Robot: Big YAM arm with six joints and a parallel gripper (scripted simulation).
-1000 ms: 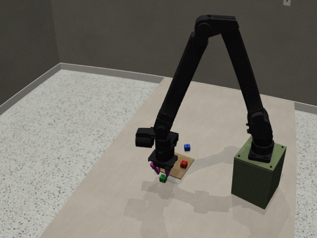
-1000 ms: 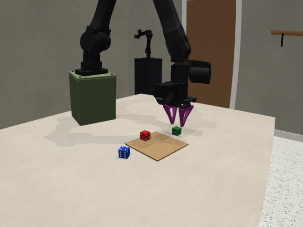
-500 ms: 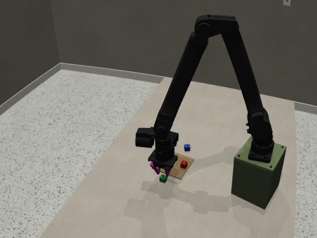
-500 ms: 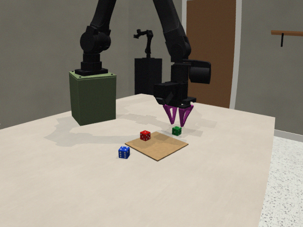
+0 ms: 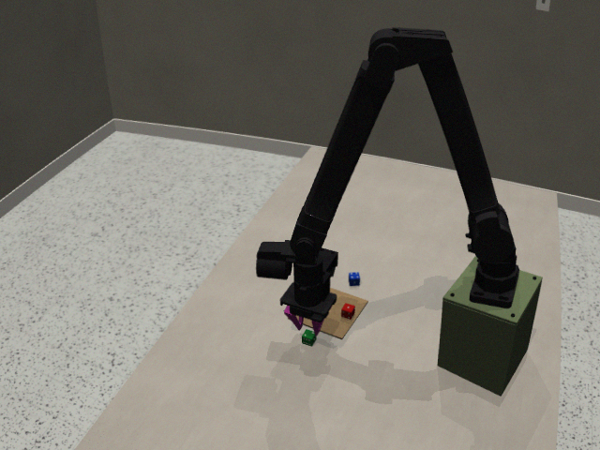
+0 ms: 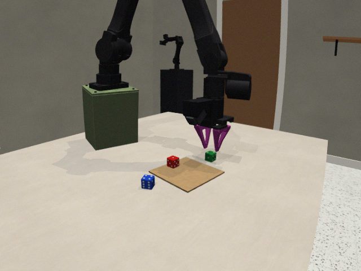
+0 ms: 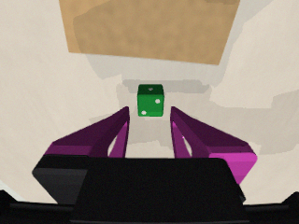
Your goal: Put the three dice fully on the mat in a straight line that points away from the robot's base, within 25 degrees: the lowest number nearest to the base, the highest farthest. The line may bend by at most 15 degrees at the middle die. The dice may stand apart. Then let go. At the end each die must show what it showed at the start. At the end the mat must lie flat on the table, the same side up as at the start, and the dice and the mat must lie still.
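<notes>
Claw (image 5: 309, 329) (image 6: 211, 149) (image 7: 149, 112), partly open, gripping nothing, angles hollow magenta fingers above the green pipped cube (image 5: 308, 337) (image 6: 210, 156) (image 7: 150, 101)

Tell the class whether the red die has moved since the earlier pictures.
No. In the top and exterior views, the red die sits at the same spot on the mat, near the middle of its edge towards the robot's base.
</notes>
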